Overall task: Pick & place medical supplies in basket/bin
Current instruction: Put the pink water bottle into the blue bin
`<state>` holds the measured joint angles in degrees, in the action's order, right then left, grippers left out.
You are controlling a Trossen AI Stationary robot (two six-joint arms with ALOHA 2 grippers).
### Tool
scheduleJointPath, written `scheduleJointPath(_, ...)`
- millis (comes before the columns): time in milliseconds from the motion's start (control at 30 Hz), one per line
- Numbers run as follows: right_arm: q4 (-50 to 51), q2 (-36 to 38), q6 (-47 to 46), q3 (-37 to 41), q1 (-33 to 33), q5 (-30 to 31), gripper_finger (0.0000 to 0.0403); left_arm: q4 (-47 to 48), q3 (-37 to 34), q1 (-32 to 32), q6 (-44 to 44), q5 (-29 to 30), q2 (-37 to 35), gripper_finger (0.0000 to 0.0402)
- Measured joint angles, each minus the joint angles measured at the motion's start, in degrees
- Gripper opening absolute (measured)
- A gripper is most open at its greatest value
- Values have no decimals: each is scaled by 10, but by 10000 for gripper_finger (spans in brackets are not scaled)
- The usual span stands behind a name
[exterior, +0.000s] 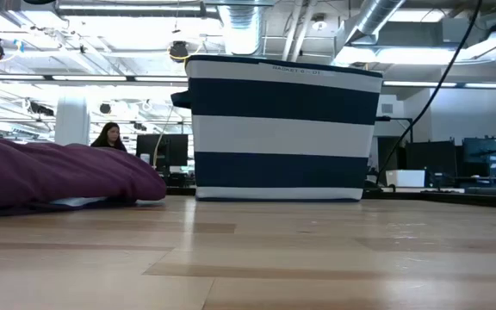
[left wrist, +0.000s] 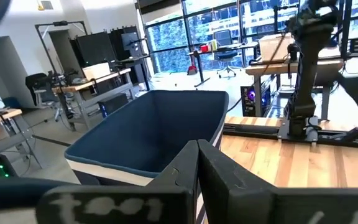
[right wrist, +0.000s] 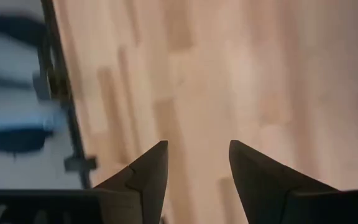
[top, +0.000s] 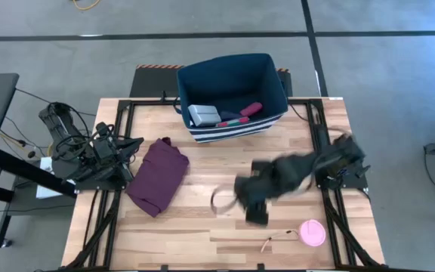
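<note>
The right claw (right wrist: 194,163), fingers apart and empty, hung blurred over bare surface (top: 202,227); the disc (top: 313,232) lay apart, so a hurried reach risked missing it; left claw (left wrist: 194,180) clenched

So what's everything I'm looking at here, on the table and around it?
bin: one, dark blue with white stripes, far edge of the table
supplies in the bin: a grey-white piece, a pink-red oblong, and a teal-and-red item
cloth: one, maroon, left of centre
disc: one, pink, with a tan cord, near right corner
table: one, light wood
person: one, seated far behind in the low view
left end effector: shut, parked at the table's left side
right end effector: open, empty, over bare wood right of centre
</note>
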<state>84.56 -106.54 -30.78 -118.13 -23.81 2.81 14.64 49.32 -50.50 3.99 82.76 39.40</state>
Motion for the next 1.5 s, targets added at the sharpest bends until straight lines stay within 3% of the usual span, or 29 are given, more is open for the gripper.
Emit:
scheduleJointPath(300, 52, -164, -107, 0, -65, -136, 172, 0, 0, 0, -47, -65, 3, 0)
scheduleJointPath(533, 57, -260, -95, 1, -87, -207, 198, 0, 0, 0, -112, -159, 15, 0)
scheduleJointPath(933, 54, -328, -51, 15, -127, -191, 210, 0, 0, 0, -148, -186, 85, 0)
scheduleJointPath(1233, 54, -326, -26, 15, -151, -169, 208, -30, 0, 0, -155, -196, 116, 0)
scheduleJointPath(1500, 40, -326, -9, 83, -147, -141, 201, -32, 0, 0, -158, -210, 116, 0)
